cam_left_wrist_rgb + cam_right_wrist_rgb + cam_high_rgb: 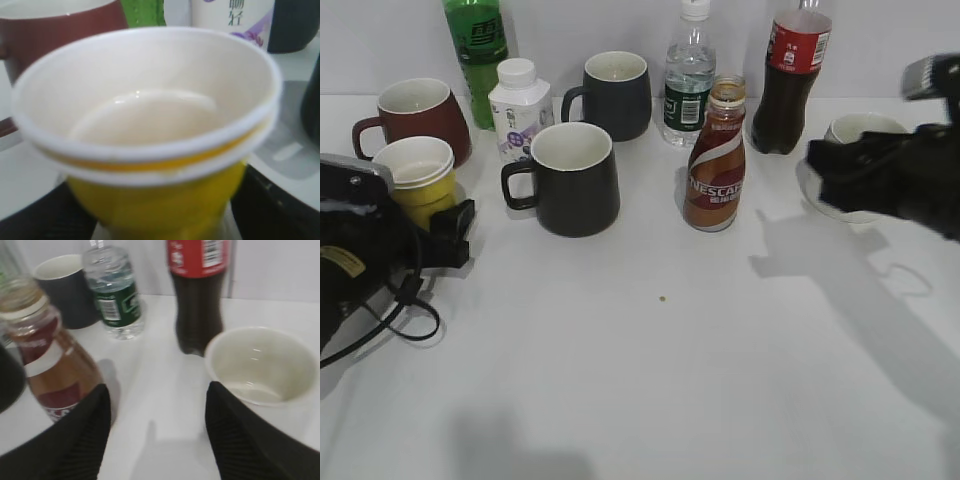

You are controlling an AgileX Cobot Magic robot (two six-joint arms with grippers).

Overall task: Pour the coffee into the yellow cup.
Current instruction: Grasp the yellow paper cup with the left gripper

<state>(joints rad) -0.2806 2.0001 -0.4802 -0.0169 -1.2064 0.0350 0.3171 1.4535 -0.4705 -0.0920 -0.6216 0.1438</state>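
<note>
The coffee bottle [715,165], curvy with a NESCAFE label and brown liquid, stands upright mid-table with no cap on it. It also shows at the left of the right wrist view [50,365]. The yellow cup [420,180], with a white rim and white inside, stands at the left. It fills the left wrist view [150,200] and looks empty. My left gripper [432,218] has its black fingers open around the cup [160,222]. My right gripper [820,175] is open and empty [157,400], to the right of the coffee bottle and apart from it.
Behind the yellow cup is a dark red mug [415,115]. A black mug [575,175], a second dark mug [615,95], a white carton bottle [520,105], a green bottle [477,50], a water bottle [690,80] and a cola bottle [790,75] stand around. A white cup [260,365] sits by my right gripper.
</note>
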